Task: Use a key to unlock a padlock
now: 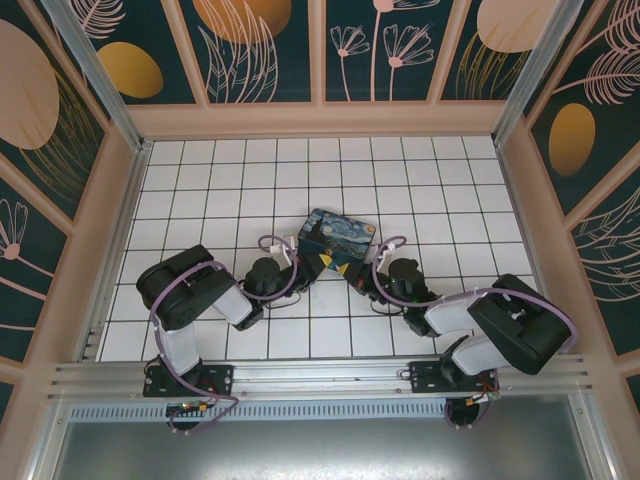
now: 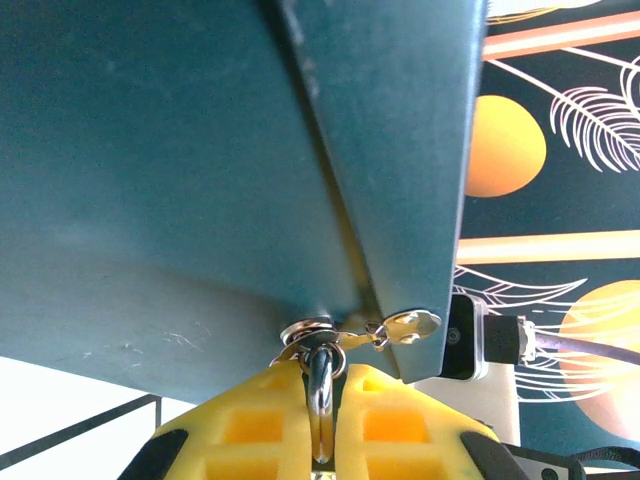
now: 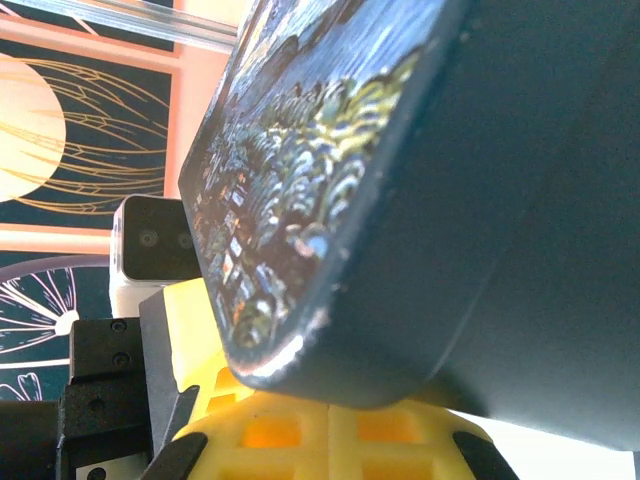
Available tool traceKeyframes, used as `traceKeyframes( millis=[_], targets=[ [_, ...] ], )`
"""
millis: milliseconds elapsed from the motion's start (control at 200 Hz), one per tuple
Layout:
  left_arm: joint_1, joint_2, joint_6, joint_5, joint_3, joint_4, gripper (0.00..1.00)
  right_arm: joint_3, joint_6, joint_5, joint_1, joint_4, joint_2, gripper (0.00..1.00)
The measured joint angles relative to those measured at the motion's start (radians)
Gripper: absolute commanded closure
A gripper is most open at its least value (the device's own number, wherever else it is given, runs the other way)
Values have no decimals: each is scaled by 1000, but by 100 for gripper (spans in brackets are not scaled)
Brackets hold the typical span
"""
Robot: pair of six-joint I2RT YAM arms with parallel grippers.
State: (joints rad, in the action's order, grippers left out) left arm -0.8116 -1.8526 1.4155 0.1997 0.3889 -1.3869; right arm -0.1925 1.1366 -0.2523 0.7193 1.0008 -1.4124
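Unlocking looks barely begun: the left tool (image 2: 320, 425) pinches the padlock (image 2: 319, 385) at the painted box (image 2: 200, 150), the box's latch plate sits beside it, and the right tool (image 3: 328, 428), pressed together, rests against the box corner.

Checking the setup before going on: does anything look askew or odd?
The box sits askew to the tiles. The left gripper pinches a metal ring at its edge, and the right gripper is shut at a corner.
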Motion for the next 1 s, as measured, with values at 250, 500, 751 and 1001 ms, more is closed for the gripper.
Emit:
traceKeyframes(
  millis=[250,500,751,1001],
  targets=[
    [2,18,-1,-2,0,21,100,-8,23,-31,-21,7,-7,100],
    [8,53,-32,-8,0,67,100,-35,22,-90,-54,-13,-11,100],
    [8,54,-34,-19,2,85,100,-39,23,-72,-36,-3,-36,100],
    [10,54,42,-44,2,84,100,-39,46,-31,-19,60,-77,100]
  ],
)
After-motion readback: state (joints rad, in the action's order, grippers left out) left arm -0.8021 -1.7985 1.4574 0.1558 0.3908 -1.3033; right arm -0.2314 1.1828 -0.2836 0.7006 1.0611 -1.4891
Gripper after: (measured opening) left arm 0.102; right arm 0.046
